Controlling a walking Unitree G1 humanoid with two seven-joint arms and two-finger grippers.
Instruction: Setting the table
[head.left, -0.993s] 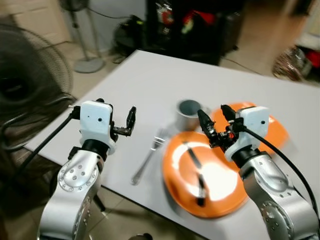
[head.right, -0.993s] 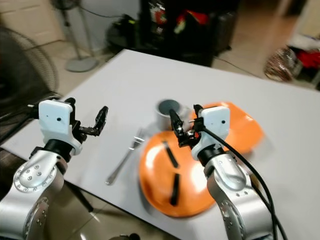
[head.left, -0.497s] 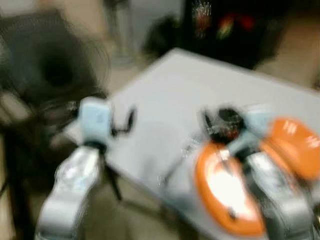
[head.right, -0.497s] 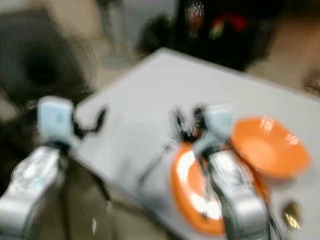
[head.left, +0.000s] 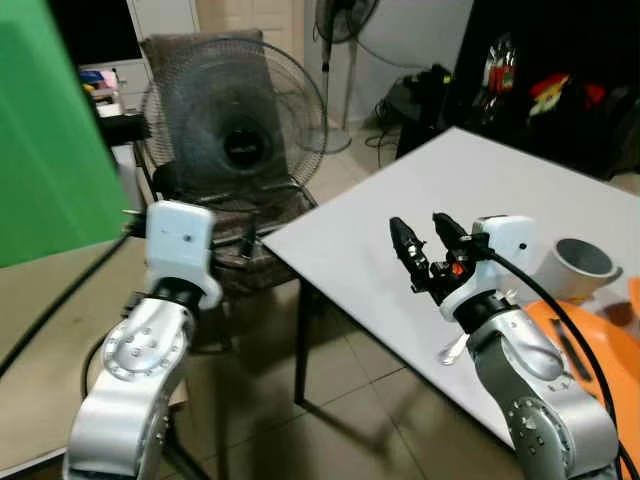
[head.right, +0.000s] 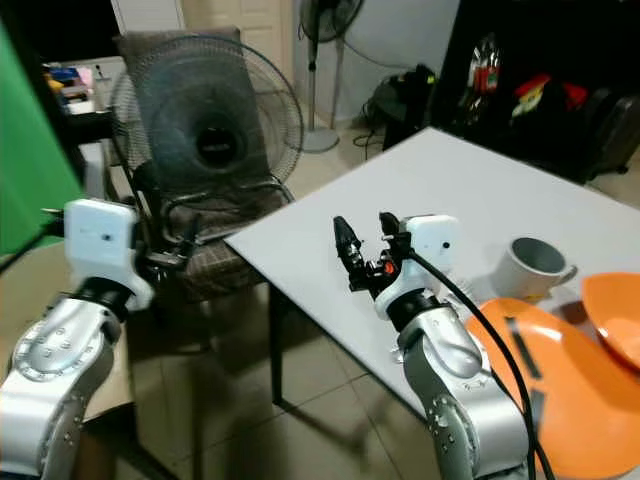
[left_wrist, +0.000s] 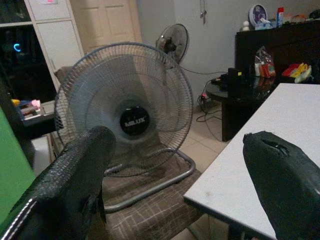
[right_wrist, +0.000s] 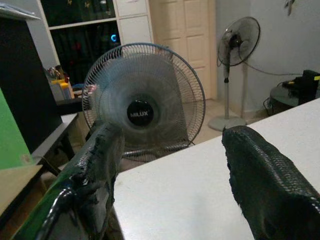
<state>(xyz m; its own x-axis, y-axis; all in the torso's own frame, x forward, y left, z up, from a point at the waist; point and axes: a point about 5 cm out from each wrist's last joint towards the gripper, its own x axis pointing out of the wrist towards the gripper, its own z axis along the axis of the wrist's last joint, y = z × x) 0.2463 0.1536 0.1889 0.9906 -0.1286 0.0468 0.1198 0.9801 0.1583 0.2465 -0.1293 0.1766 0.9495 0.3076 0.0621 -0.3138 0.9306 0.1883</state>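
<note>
Both grippers are hanging empty with fingers spread: the right gripper (head.left: 428, 245) over the table (head.left: 470, 190) edge, the left gripper (left_wrist: 180, 185) off it, facing the fan (head.left: 235, 130) on a chair. An orange plate (head.right: 560, 385), mug (head.right: 532, 268) and fork (head.left: 452, 349) are already sitting there; more seems needed.

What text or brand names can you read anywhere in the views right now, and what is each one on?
"MILUX": white letters on the black hub of the fan standing on the chair; also readable in the right wrist view.
Packages on the dark shelf behind the table: print too small to read.
Items on the shelves beside the green board: too blurred to read.
</note>
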